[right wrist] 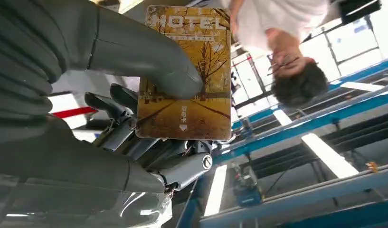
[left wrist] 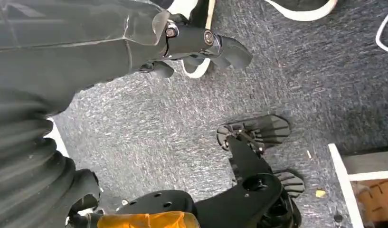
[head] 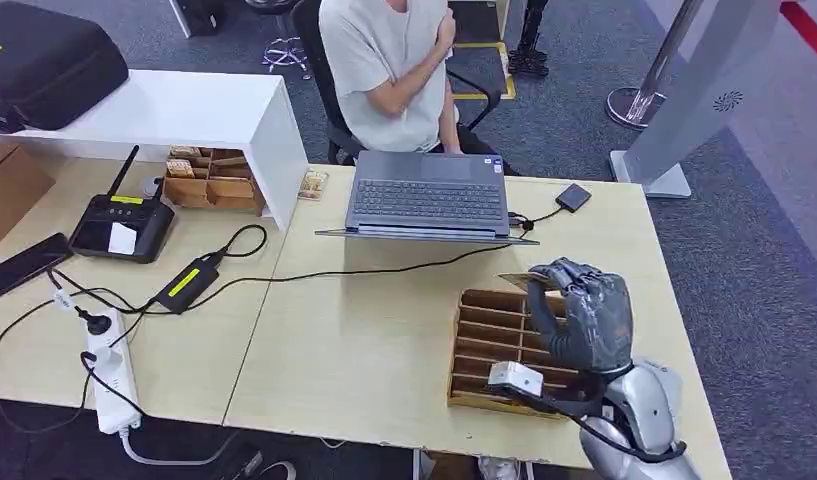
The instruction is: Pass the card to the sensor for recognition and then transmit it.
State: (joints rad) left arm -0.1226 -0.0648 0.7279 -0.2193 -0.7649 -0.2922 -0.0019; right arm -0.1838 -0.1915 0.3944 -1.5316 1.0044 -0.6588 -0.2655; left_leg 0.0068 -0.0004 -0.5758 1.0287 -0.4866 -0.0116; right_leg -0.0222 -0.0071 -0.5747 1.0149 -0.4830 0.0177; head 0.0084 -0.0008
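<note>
Your right hand point(right wrist: 135, 118) pinches the light, stiff, slick hotel card point(right wrist: 187, 76) by its face; keep the grip firm.

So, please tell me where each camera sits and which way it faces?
Head view: high on the body, looking forward and down at the table; the right robot hand holds the card above the wooden card rack.
Left wrist view: behind the hanging left robot hand, facing the carpet floor.
Right wrist view: behind the right robot hand, facing up past the card toward a person.
Head and right wrist views share the card, hand and person.
</note>
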